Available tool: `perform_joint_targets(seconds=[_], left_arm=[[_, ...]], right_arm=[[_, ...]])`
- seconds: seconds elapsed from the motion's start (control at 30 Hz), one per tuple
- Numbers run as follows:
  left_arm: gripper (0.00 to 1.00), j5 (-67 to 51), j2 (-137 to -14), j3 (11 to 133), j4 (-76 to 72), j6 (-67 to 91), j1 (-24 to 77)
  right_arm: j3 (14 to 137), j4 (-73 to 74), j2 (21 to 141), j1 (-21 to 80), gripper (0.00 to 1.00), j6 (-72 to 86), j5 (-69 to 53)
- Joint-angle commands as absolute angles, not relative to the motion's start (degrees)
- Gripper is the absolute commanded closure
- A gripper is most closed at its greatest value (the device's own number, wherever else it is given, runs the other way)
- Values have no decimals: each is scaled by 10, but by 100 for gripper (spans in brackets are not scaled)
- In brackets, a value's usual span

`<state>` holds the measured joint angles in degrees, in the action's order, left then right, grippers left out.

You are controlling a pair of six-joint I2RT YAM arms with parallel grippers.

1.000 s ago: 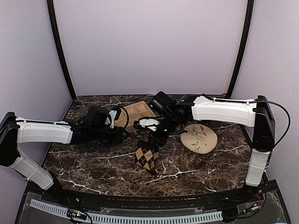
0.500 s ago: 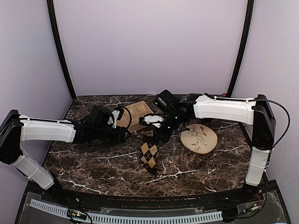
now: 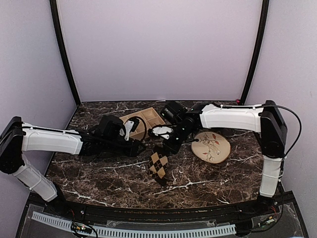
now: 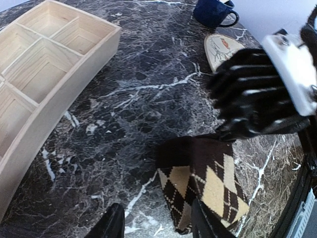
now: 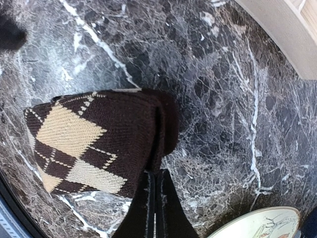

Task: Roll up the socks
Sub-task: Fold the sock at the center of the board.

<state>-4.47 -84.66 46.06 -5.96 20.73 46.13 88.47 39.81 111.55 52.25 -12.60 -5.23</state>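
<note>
One sock (image 3: 158, 165), dark brown with tan argyle diamonds, lies folded on the marble table just in front of both grippers. My right gripper (image 5: 155, 172) is shut, its tips pinched on the sock's (image 5: 94, 144) plain dark edge. The left wrist view shows that gripper (image 4: 227, 134) meeting the sock's (image 4: 208, 178) far edge. My left gripper (image 4: 157, 225) is open beside the sock, and its right finger (image 4: 204, 223) overlaps the patterned end. From above, the left gripper (image 3: 142, 148) is just left of the sock and the right gripper (image 3: 167, 147) is just behind it.
A wooden tray (image 3: 143, 121) with several compartments sits behind the left gripper. A round plate (image 3: 211, 146) with a drawing lies to the right of the sock. A dark blue mug (image 4: 214, 12) stands beyond the plate. Purple walls close the table at the back and sides.
The right gripper has drawn back and down with the sock, which now looks smaller and lower. The left arm has reached rightward, closer to the sock.
</note>
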Motion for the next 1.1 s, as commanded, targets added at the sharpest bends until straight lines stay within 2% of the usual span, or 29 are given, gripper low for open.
perform_joint_targets(seconds=[0.0, 0.43, 0.67, 1.07], left_arm=[[52, -66, -856, 475, -76, 187, 481], [52, -131, -846, 385, -163, 240, 483], [46, -152, -813, 333, -183, 255, 483], [44, -241, -847, 274, -288, 240, 483]], right_arm=[[883, 380, 1121, 517, 100, -125, -42], [876, 377, 1124, 517, 100, -122, -49], [874, 377, 1125, 516, 100, -122, -49], [871, 377, 1124, 516, 100, -119, -52]])
